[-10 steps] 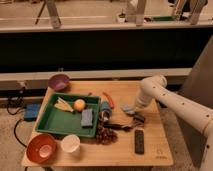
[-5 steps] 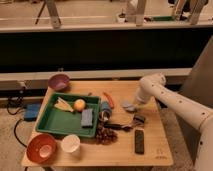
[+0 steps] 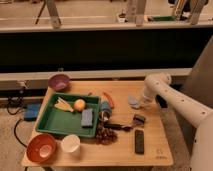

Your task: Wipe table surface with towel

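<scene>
Pressing the towel point(image 3: 134, 102) near the table surface point(image 3: 120, 150)'s right edge, our gripper point(image 3: 142, 103) has its jaws closed. We judge wiping barely begun (most tabletop remains).

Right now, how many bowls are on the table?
2: a purple bowl at the far left corner, and a red-orange bowl at the near left corner. The gripper sits by the towel, hiding none.
</scene>
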Available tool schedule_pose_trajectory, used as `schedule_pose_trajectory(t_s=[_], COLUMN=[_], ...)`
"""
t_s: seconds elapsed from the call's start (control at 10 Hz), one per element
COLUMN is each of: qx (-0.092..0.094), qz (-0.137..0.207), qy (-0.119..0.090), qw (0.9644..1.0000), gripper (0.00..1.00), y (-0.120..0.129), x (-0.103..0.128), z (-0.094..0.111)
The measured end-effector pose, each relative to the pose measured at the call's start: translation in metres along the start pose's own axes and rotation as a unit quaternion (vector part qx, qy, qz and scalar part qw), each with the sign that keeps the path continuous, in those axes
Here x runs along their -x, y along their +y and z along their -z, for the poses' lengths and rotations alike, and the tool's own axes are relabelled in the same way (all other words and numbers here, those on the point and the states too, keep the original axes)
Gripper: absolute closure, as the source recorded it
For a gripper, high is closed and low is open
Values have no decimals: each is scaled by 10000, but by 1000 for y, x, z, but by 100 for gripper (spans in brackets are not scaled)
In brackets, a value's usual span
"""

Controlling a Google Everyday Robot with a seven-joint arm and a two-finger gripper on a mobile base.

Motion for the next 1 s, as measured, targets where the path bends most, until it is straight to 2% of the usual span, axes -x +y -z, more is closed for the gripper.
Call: schedule_pose_trajectory(t_s=[0.2, 0.5, 0.8, 1.0], qx=[-92, -83, -93, -93], qz=[-300, -334, -137, 122], qy=[56, 44, -91, -226], qw=[9995, 9994, 9998, 9996], gripper=[92, 92, 92, 92], y=[-16, -35, -45, -46], x=[-26, -23, 17, 55], z=[7, 0, -9, -15])
